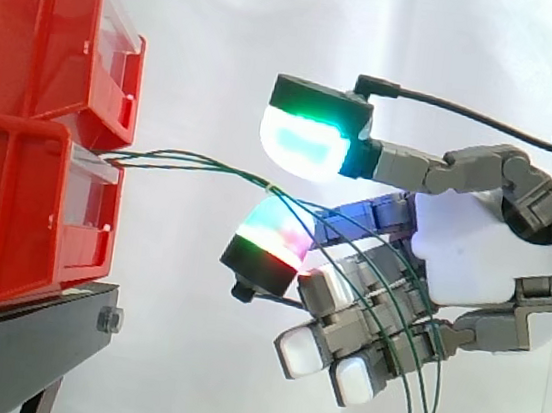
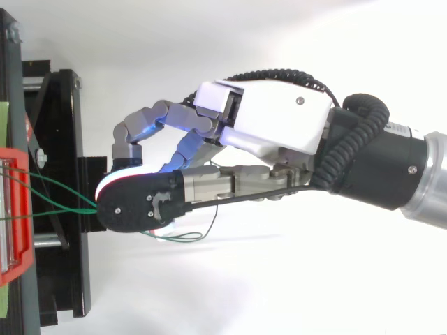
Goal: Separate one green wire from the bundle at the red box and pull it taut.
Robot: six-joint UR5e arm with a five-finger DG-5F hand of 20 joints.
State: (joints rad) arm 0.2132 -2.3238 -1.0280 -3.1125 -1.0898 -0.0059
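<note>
Several thin green wires come out between the two stacked red boxes and run right, nearly level, then droop across my hand. They pass through the gap between an upper finger's green-cyan pad and a lower green-red pad; the two pads stand apart and neither presses the wires. My lower fingers, with white pads, curl under, and the wires hang in front of them. From above, the hand reaches left toward the box, and the wires vanish under its dark fingertip.
The boxes sit on a black stand at the left, before a white curtain. A loose loop of green wire hangs below the hand. Open room lies below and to the right of the boxes.
</note>
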